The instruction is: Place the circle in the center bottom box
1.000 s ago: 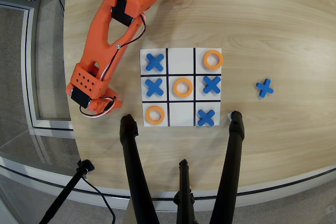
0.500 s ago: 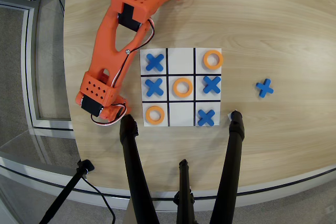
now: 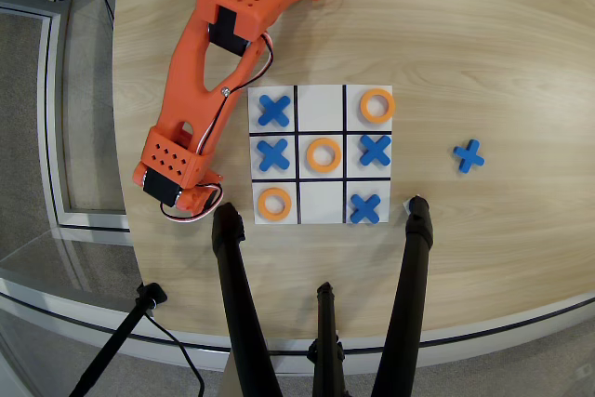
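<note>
Black tripod legs stand at the lower edge of the overhead view, on a pale wooden worktop. Just past them lies a white grid of nine cells edged in black. Its lowest row in the picture holds an orange ring on the left, a bare middle cell, and a blue cross on the right. The middle row holds a second ring between two blue crosses. In the top row, nearest the arm's base, the middle cell is bare, with a cross to its left and a third ring to its right. A loose cross lies well to the right of the grid. The orange arm reaches down the left side. Its fingers sit just beside the grid's lower-left corner, hidden under the wrist – I cannot tell whether they are apart or clamped on anything.
</note>
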Robot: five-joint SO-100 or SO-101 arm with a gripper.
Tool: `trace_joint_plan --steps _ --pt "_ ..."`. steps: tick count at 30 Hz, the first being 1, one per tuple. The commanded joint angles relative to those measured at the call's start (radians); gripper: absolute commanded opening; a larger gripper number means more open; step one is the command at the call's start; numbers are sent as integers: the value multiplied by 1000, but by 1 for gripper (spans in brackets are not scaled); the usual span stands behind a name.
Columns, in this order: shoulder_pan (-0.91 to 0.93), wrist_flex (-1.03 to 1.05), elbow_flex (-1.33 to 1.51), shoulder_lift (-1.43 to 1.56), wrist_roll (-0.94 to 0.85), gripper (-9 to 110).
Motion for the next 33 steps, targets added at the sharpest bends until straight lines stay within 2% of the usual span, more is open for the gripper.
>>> trace_joint_plan --steps 1,7,12,15,20,26,30,33 --pt "15 15 0 -11 8 0" --pt "25 46 -5 6 8 0" --pt "29 137 -75 126 35 0" --pt "17 178 -26 245 34 0" --pt "-35 152 265 529 29 0" --pt "-123 31 718 905 26 0" --pt "-186 -121 1022 1088 31 0" --pt "-222 -160 1173 1181 31 0"
